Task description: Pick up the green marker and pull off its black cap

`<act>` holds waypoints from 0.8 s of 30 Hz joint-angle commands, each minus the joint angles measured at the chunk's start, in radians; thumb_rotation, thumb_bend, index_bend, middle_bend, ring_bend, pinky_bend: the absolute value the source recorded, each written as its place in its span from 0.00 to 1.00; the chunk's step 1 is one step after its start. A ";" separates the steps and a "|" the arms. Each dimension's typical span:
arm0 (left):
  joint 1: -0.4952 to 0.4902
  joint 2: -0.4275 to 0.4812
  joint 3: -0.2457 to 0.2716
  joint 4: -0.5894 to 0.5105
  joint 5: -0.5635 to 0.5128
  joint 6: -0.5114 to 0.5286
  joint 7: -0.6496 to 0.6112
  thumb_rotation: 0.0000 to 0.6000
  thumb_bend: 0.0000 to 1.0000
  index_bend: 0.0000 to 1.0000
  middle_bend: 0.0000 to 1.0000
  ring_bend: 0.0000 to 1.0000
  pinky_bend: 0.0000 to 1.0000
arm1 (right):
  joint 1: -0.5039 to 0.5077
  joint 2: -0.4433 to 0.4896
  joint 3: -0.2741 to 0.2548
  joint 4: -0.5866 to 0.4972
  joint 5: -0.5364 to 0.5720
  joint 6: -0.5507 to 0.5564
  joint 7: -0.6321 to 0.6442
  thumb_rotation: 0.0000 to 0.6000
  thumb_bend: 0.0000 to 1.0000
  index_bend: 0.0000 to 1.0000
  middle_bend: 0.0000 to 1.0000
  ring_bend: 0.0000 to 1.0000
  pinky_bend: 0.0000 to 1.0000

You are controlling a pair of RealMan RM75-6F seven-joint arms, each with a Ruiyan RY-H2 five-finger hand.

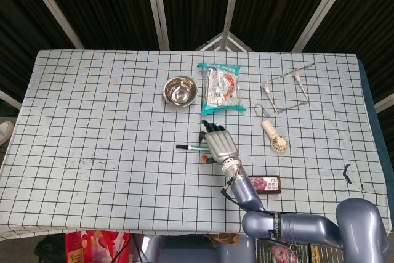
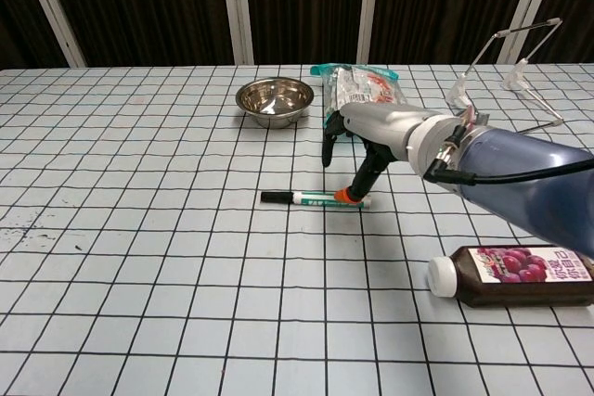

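Note:
The green marker [image 1: 189,148] lies flat at mid-table, its black cap [image 2: 275,197] pointing to the left and its white-and-green body [image 2: 314,198] to the right. My right hand [image 1: 218,143] hovers low over the marker's right end with its fingers spread and nothing in it. In the chest view the right hand [image 2: 371,132] reaches in from the right, and its orange-tipped thumb [image 2: 343,196] comes down against the marker's body. The marker's right end is hidden under the hand in the head view. My left hand shows in neither view.
A steel bowl [image 1: 180,91] and a snack packet [image 1: 220,87] sit behind the marker. A dark juice bottle [image 2: 510,275] lies on its side at the front right. A small hand fan [image 1: 275,138] and a wire rack [image 1: 286,90] are to the right.

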 commanded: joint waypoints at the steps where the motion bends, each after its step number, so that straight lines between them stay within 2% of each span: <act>1: -0.001 -0.001 -0.002 0.003 -0.005 -0.002 0.000 1.00 0.33 0.08 0.00 0.00 0.00 | 0.017 -0.020 -0.006 0.046 0.024 -0.014 -0.006 1.00 0.31 0.41 0.08 0.14 0.19; 9: -0.005 -0.005 -0.008 0.008 -0.019 -0.011 0.000 1.00 0.33 0.09 0.00 0.00 0.00 | 0.033 -0.044 -0.015 0.099 0.063 -0.031 -0.005 1.00 0.31 0.41 0.08 0.14 0.19; 16: -0.006 -0.003 -0.013 0.003 -0.027 -0.010 0.004 1.00 0.33 0.09 0.00 0.00 0.00 | 0.042 -0.069 -0.021 0.137 0.059 -0.035 0.009 1.00 0.33 0.46 0.08 0.14 0.19; 24: -0.002 0.000 -0.013 -0.002 -0.036 -0.009 0.012 1.00 0.33 0.09 0.00 0.00 0.00 | 0.053 -0.094 -0.018 0.177 0.055 -0.047 0.023 1.00 0.35 0.47 0.08 0.14 0.19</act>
